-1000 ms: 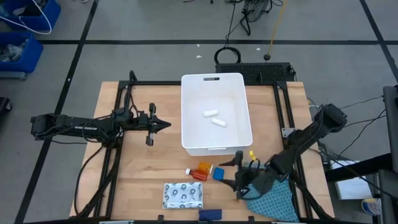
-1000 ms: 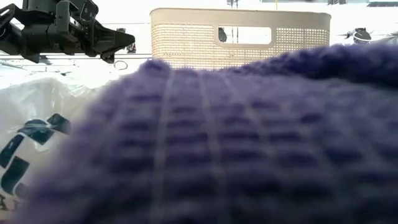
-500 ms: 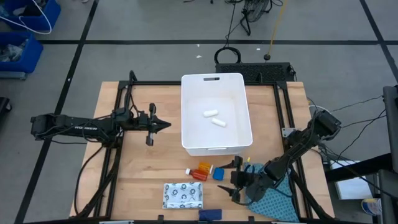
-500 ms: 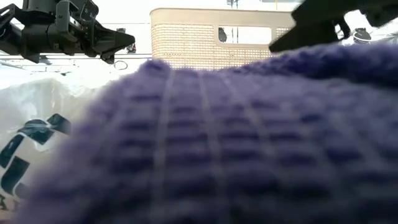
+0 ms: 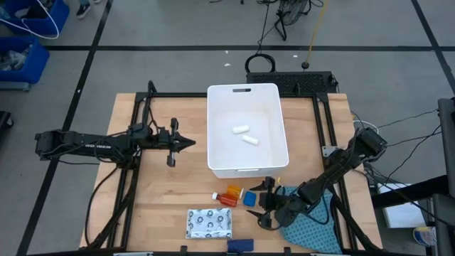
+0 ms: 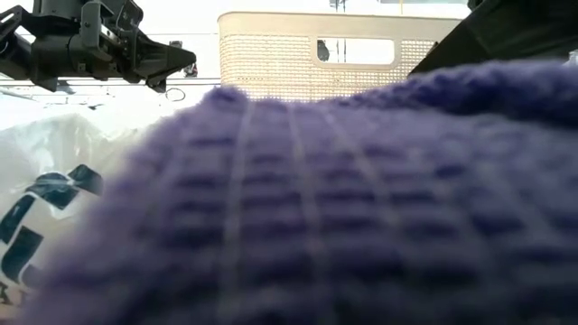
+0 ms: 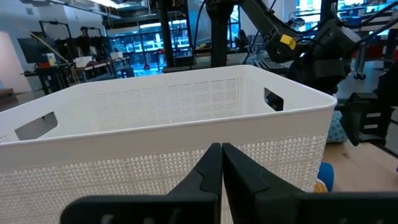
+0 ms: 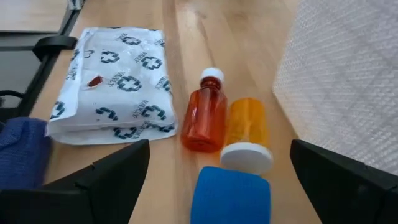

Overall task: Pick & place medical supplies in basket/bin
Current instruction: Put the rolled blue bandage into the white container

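Note:
The white bin [image 5: 245, 165] stands mid-table with two small white rolls [image 5: 244, 135] inside. Near its front lie two orange pill bottles [image 8: 204, 118], a blue cube [image 8: 231, 188], the white dark-patterned packet [image 8: 115, 106] and the dark blue folded cloth. My right gripper [image 8: 219, 163] is open, low over the table, its fingers either side of the blue cube [image 5: 249, 198] without touching it; in the high view my right gripper [image 5: 262, 204] is just right of the cube. My left gripper [image 5: 189, 143] is shut, hovering left of the bin.
A teal patterned cloth [image 5: 313, 224] lies under my right arm near the table's near right corner. The bin's perforated wall [image 8: 348, 62] stands close beside my right gripper. The dark blue folded cloth fills the low view. Bare wood shows left of the packet.
My right gripper has moved down, closing in on the blue cube and orange bottles, opening wider. Its arm has come into the low view at top right. The left arm and all items have kept still.

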Controlling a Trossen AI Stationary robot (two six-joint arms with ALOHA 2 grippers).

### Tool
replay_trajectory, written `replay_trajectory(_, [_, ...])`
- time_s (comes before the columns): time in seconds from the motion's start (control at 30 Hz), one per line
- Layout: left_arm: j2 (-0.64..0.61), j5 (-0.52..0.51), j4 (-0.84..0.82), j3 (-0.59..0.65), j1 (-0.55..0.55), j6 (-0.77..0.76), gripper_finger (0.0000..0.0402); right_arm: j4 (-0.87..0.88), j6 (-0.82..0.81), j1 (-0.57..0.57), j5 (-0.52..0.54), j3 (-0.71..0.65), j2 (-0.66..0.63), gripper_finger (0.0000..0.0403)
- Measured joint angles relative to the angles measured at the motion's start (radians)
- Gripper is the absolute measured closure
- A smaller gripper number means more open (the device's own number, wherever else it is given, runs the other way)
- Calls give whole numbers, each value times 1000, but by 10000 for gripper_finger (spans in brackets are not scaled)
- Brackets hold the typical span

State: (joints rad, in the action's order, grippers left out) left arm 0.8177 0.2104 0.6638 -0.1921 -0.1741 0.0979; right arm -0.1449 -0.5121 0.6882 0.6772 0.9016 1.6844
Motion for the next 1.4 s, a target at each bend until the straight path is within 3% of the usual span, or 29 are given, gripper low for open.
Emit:
replay_trajectory(0.77, [0, 0, -11, 0, 0, 3, 385, 3, -26, -8, -22, 0, 152, 21])
replay_trajectory(1.13, [0, 0, -11, 0, 0, 2, 385, 5, -38, -22, -59, 0, 163, 27])
replay_trajectory(1.27, [0, 0, -11, 0, 0, 1, 385, -4, -25, -21, -57, 0, 163, 59])
replay_trajectory(1.4, [0, 0, -11, 0, 0, -3, 385, -10, -16, -22, -55, 0, 162, 123])
